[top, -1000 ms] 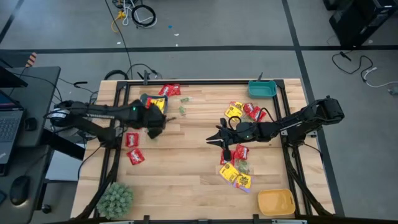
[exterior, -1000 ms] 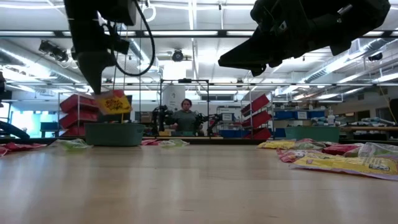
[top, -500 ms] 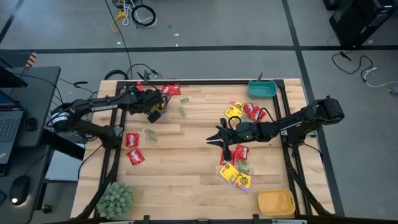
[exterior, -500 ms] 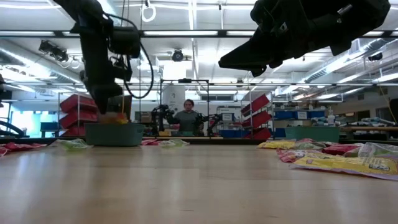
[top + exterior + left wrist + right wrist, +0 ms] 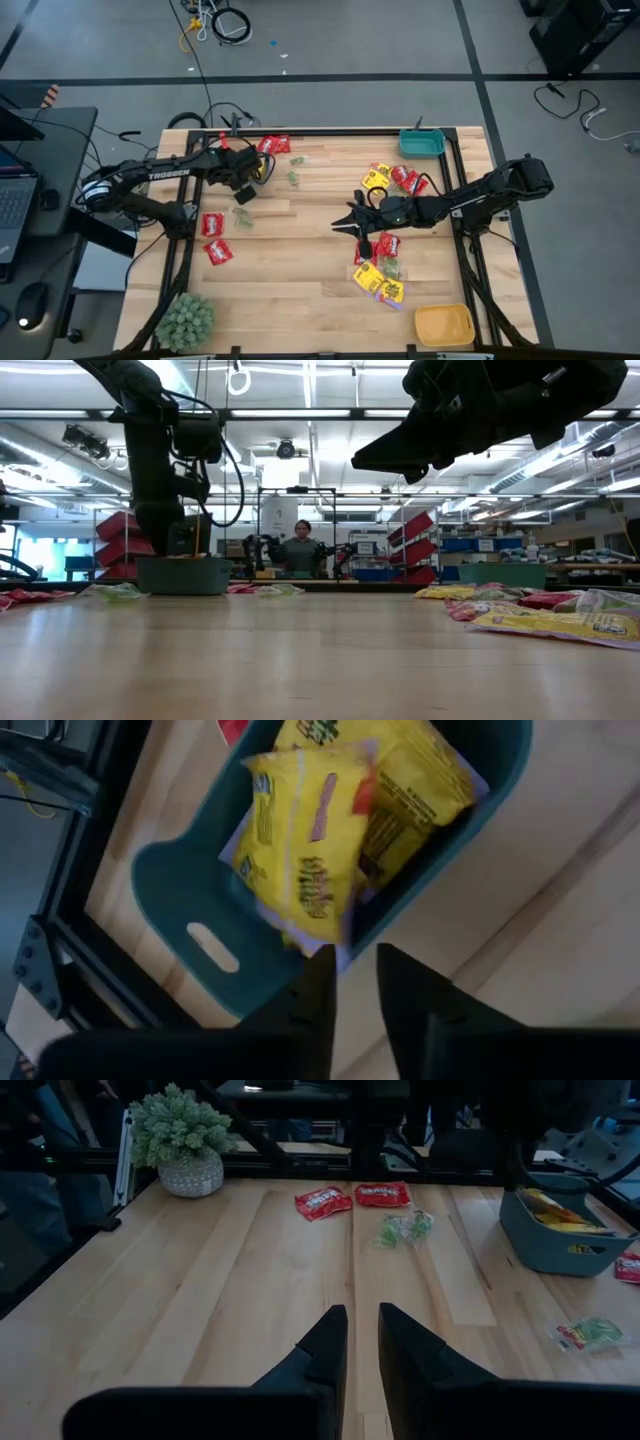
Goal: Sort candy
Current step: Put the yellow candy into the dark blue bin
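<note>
Dropping bright yellow wrapped candy packets (image 5: 320, 840) into the teal plastic bin (image 5: 180, 910) at ten o'clock, our left gripper (image 5: 352, 970) stands slightly parted, empty; next we fetch another.

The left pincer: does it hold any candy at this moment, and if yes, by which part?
No. The left pincer holds nothing: its fingers stand apart, empty, above the teal bin, where the yellow candy packets lie.
</note>
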Available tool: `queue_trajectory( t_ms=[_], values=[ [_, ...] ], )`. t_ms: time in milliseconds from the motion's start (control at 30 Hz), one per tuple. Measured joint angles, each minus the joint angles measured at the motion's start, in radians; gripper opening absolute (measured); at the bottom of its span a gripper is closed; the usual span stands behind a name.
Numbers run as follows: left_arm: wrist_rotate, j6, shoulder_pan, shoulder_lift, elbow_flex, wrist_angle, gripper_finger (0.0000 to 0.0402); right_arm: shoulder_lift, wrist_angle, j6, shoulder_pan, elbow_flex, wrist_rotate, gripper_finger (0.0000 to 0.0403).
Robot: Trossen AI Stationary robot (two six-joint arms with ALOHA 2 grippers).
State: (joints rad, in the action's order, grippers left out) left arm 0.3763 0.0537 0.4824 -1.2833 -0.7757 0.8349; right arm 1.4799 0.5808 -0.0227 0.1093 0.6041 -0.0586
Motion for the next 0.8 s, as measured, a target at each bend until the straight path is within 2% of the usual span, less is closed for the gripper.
queue_trajectory(
  t_ms=[167,300,433,600,800],
  values=[
    [0.004,0.001,-0.001,0.016,-0.007,0.038,0.0128,0.0,0.0,0.0,0.0,0.0,0.0,0.0048],
    [0.004,0.002,-0.001,0.03,-0.053,0.044,0.0132,0.0,0.0,0.0,0.0,0.0,0.0,0.0048],
    [-0.018,-0.021,0.006,0.036,-0.094,0.012,0.0102,0.0,0.0,0.0,-0.001,0.0,0.0,0.0046],
    [-0.142,-0.078,0.067,-0.006,-0.081,-0.091,0.0014,0.0,-0.003,0.0,-0.003,0.0,0.0,0.0027],
    [-0.166,-0.12,0.143,-0.066,-0.069,-0.112,0.0003,0.0,-0.017,-0.001,-0.004,0.0,-0.001,0.0002]
  ],
)
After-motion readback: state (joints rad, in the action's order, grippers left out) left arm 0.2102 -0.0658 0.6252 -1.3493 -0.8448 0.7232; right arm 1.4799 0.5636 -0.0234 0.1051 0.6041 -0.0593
